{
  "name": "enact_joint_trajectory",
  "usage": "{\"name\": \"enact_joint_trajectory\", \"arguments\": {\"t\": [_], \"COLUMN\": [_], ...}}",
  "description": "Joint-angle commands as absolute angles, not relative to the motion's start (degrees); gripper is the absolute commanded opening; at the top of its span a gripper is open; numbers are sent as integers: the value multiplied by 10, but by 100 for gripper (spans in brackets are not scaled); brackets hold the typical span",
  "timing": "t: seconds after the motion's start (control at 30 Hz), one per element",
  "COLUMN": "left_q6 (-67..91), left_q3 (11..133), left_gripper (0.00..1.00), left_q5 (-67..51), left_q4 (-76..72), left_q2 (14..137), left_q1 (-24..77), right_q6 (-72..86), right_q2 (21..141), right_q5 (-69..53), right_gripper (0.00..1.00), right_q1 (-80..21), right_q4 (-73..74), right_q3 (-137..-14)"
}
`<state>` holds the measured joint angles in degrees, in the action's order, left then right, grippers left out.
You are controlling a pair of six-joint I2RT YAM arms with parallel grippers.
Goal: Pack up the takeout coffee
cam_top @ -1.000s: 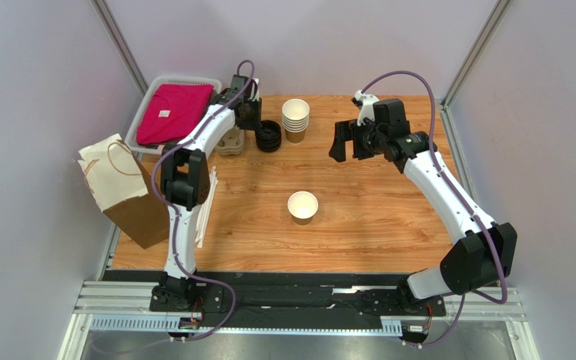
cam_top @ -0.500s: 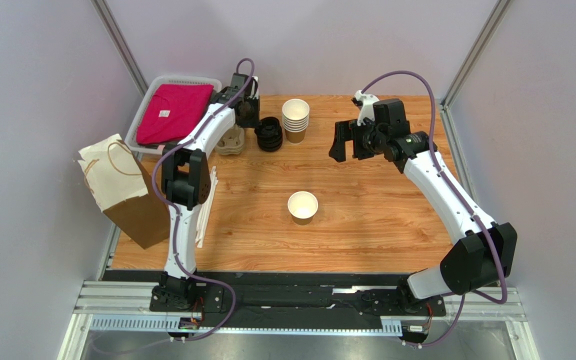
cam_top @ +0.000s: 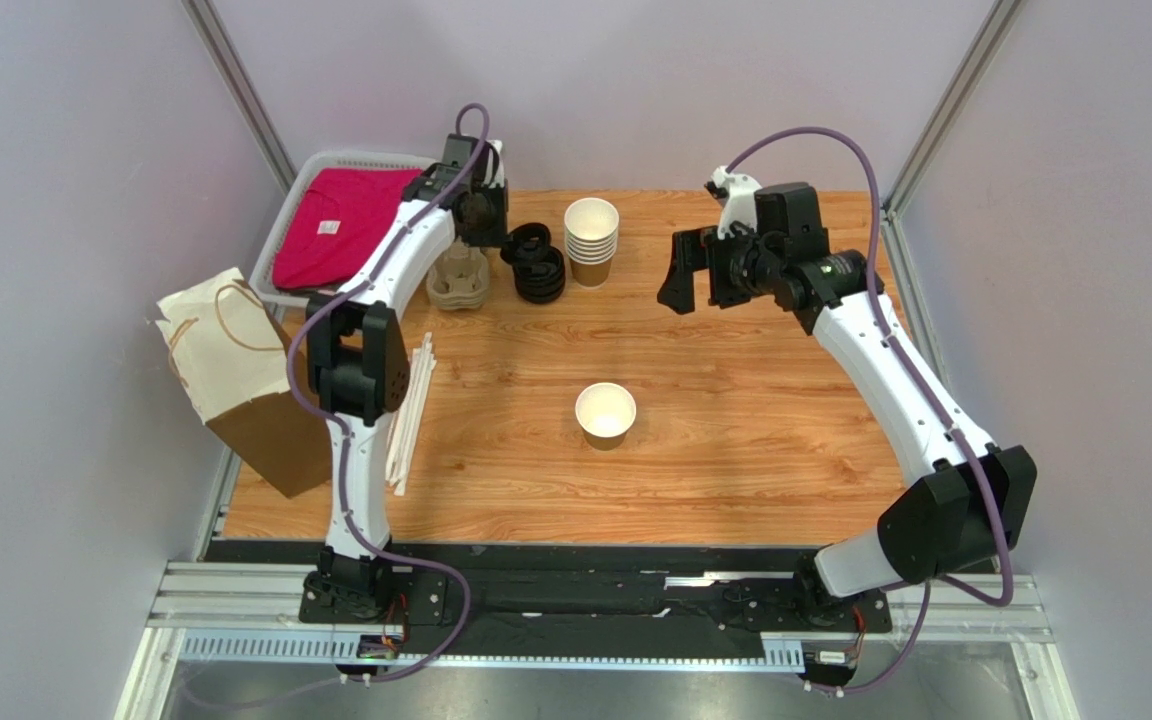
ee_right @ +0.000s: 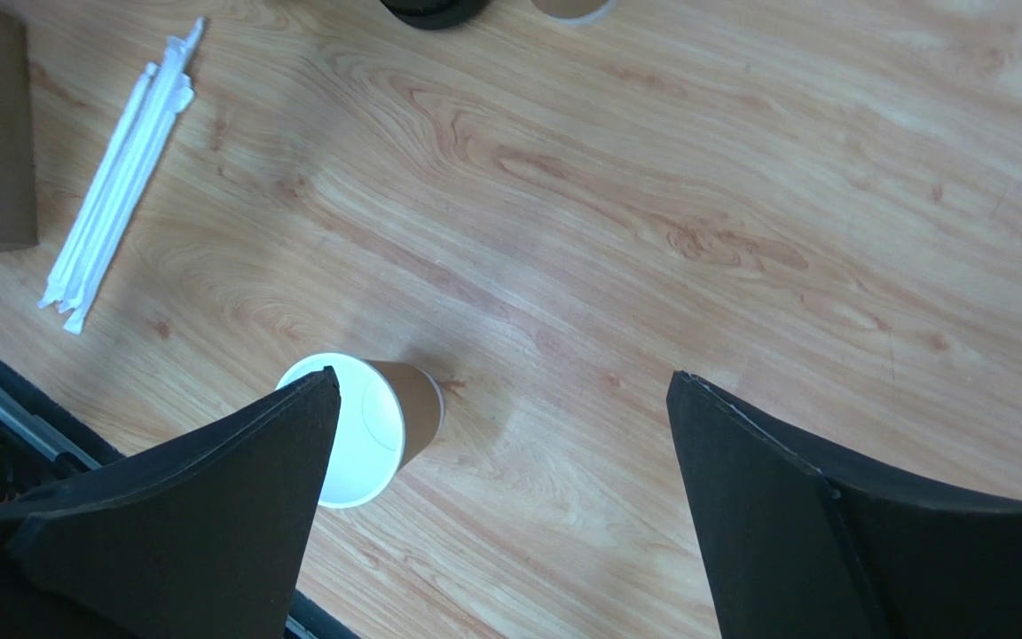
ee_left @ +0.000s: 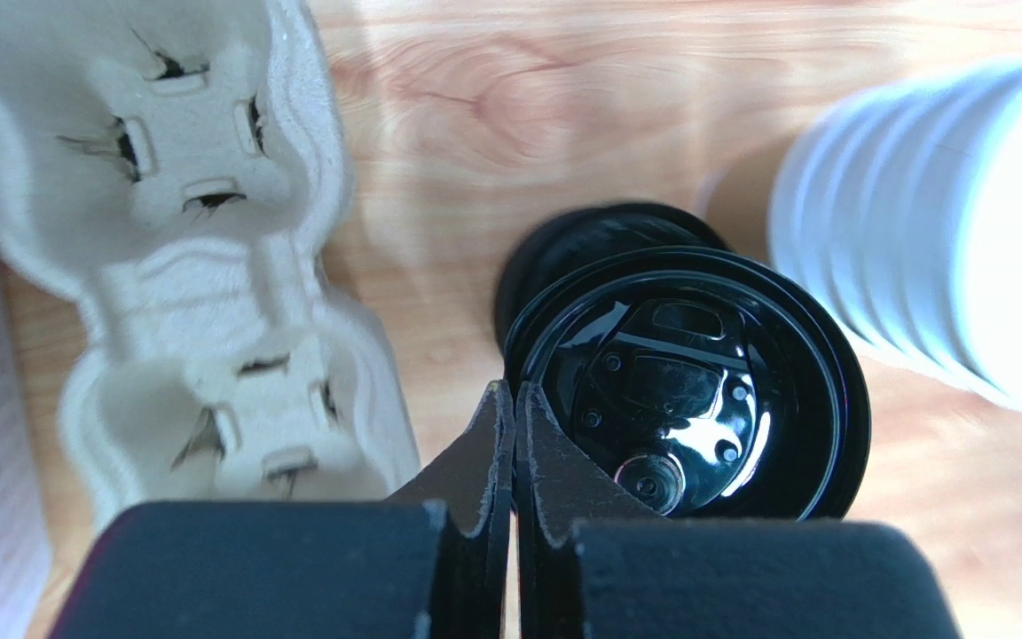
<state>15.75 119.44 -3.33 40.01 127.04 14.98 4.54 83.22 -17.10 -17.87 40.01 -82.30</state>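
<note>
Near the far left corner of the grained wooden counter [cam_top: 748, 435], the left jaws pinch shut on the rim of a glossy round black plastic lid [ee_left: 690, 386], above a pile of black lids [ee_left: 583, 233] and beside a moulded pulp cup carrier [ee_left: 197, 226]. The small brown kraft paper cup [cam_top: 605, 413], lidless and white-lined, stands mid-counter. The right jaws gape wide, empty.

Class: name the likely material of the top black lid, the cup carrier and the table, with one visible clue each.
Lid: glossy plastic, bright reflections.
Carrier: matte moulded paper pulp, probably; rough, fibrous torn slots.
Table: wood or wood-look laminate; grain shows.
</note>
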Motion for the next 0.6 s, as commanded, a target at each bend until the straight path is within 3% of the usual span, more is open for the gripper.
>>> {"name": "enact_joint_trajectory", "arguments": {"t": [0.0, 0.13, 0.3, 0.4, 0.57], "left_q6": [132, 101, 79, 78, 84], "left_q3": [1187, 1163, 1065, 1015, 936], "left_gripper": [0, 0, 0, 0, 0], "left_q5": [-113, -240, -342, -397, -501], "left_q4": [420, 474, 517, 541, 555], "left_q2": [1150, 1070, 974, 922, 853], "left_q1": [148, 151, 180, 206, 254], "right_q6": [-53, -190, -349, -451, -589], "right_q2": [830, 798, 706, 652, 575], "right_q5": [-264, -257, -262, -260, -187], "right_gripper": [100, 100, 100, 100, 100], "right_q1": [-157, -155, -165, -219, -407], "right_q4": [443, 509, 480, 490, 525], "right_q3": [-897, -941, -918, -915, -880]}}
